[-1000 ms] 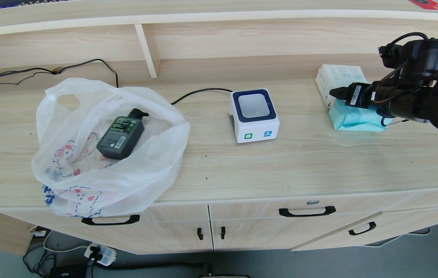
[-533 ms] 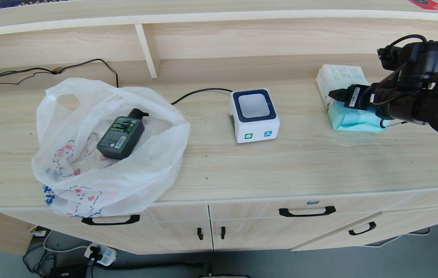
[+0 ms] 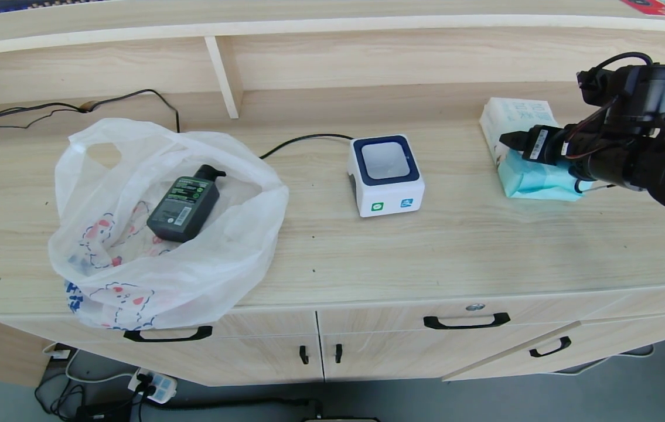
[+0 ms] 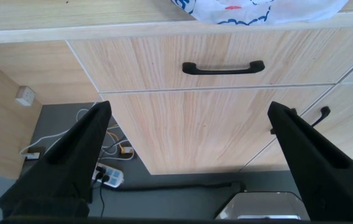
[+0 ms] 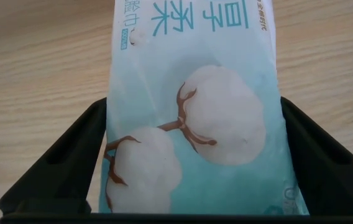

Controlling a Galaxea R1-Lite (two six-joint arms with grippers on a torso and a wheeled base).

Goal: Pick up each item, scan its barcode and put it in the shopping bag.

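A pale wood-grain counter (image 3: pixel 484 246) fills the scene. Behind the counter rises a shelf (image 3: pixel 332 23) on an upright divider (image 3: pixel 224 76). Under the counter sit drawers with black handles (image 3: pixel 466 320) and cabinet doors (image 3: pixel 320 354), over a grey floor (image 3: pixel 484 398) with a white power strip (image 3: pixel 152 385).

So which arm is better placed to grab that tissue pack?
Right: the right hand is open, a finger on each side of the tissue pack; the left hand hangs low before the drawers.
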